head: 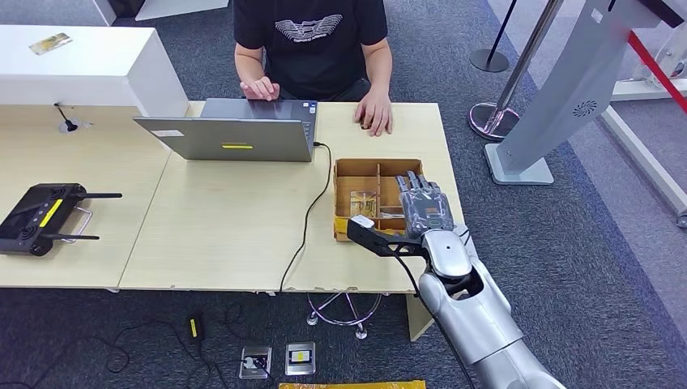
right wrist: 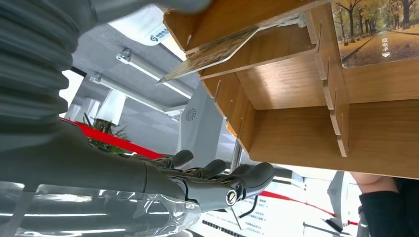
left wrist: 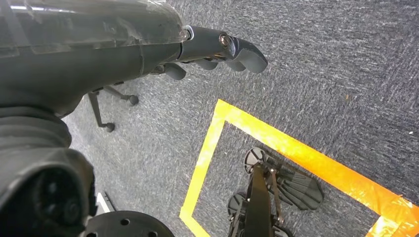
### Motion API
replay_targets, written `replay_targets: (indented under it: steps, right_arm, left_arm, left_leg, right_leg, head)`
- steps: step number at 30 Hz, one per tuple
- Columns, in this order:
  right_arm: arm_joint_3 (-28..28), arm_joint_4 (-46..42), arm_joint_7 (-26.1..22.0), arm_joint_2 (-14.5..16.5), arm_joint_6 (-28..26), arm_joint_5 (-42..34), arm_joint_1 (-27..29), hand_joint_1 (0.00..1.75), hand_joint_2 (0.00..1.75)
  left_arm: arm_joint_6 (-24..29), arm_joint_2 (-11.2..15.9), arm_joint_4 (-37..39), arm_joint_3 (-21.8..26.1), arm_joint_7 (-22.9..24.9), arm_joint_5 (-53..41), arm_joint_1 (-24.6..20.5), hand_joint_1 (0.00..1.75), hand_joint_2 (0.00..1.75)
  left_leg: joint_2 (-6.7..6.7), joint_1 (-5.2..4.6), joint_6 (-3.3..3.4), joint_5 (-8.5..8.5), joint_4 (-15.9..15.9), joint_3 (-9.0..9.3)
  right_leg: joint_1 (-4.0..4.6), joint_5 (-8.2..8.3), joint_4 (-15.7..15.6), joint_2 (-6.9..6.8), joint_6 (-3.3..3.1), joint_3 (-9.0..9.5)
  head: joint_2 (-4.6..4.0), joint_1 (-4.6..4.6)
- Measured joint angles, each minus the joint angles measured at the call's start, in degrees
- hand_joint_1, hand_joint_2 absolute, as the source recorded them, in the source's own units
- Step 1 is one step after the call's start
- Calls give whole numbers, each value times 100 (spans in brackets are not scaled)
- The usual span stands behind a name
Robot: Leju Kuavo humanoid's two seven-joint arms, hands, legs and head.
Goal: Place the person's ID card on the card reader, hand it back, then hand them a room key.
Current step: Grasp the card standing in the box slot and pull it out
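Here the robot's right hand (head: 423, 207) hangs over a wooden box (head: 348, 172) that sits on the bench (head: 227, 235), near the bench's right end. The box has thin walls inside that split it into small parts. The hand's fingers (head: 409, 185) are straight and a little apart — they hold nothing. They point away from the robot, toward the person across the bench.

In the right wrist view the same fingers (right wrist: 217, 170) stretch out flat, just beside the box's outer wall and not touching it. In that view one card (right wrist: 376, 30) with a picture of trees on it lies in one part of the box. Another card (right wrist: 212, 52) leans tilted in the next part. In the head view a card (head: 363, 203) shows in the middle part of the box, just left of the hand. I cannot tell which card is the room key.

The left hand (left wrist: 217, 49) hangs down low over a grey carpet (left wrist: 321, 69) with orange tape (left wrist: 296, 153) on it. Its fingers are curled in a bit, with nothing in them.

The person (head: 312, 40) sits at the far side of the bench, both hands resting by a grey laptop (head: 235, 130). A black cable (head: 312, 211) runs from the laptop over the bench edge — and a black controller (head: 40, 219) lies at the far left.
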Motion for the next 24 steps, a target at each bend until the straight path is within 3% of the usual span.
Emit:
replay_targets:
  steps: [1, 4, 9, 10, 13, 17, 24]
  right_arm:
    - [5, 14, -12, 4, -1, -3, -7, 148, 175]
    - [23, 51, -36, 20, 0, -18, -29, 136, 175]
    - [55, 112, -43, 49, 1, -33, -60, 49, 175]
    - [56, 124, -47, 52, 2, -34, -62, 40, 175]
    - [58, 160, -67, 58, 3, -35, -68, 32, 175]
    - [58, 219, -97, 61, -29, -36, -80, 0, 175]
    - [60, 323, -146, 60, -97, -74, -127, 0, 175]
  left_arm:
    - [10, -5, 0, 11, 1, 1, -1, 0, 0]
    - [32, -19, 0, 35, 0, 2, -6, 0, 0]
    - [113, -49, 0, 72, 0, 23, -12, 0, 0]
    - [151, -63, 0, 74, -1, 32, -13, 0, 0]
    - [266, -115, 0, 81, -2, 54, -16, 0, 0]
    - [347, -166, -2, 110, -2, 60, -16, 0, 0]
    - [562, -281, -4, 206, -2, 154, -26, 0, 0]
  left_leg:
    - [0, 0, 0, 0, 0, 0]
    - [0, 0, 0, 0, 0, 0]
    - [0, 0, 0, 0, 0, 0]
    - [0, 0, 0, 0, 0, 0]
    - [0, 0, 0, 0, 0, 0]
    - [0, 0, 0, 0, 0, 0]
    - [0, 0, 0, 0, 0, 0]
  right_leg:
    - [0, 0, 0, 0, 0, 0]
    - [0, 0, 0, 0, 0, 0]
    - [0, 0, 0, 0, 0, 0]
    - [0, 0, 0, 0, 0, 0]
    - [0, 0, 0, 0, 0, 0]
    - [0, 0, -1, 0, 0, 0]
    - [0, 0, -1, 0, 0, -1]
  head:
    - [0, 0]
    - [0, 0]
    - [0, 1]
    - [0, -1]
    - [0, -1]
    - [0, -1]
    - [0, -1]
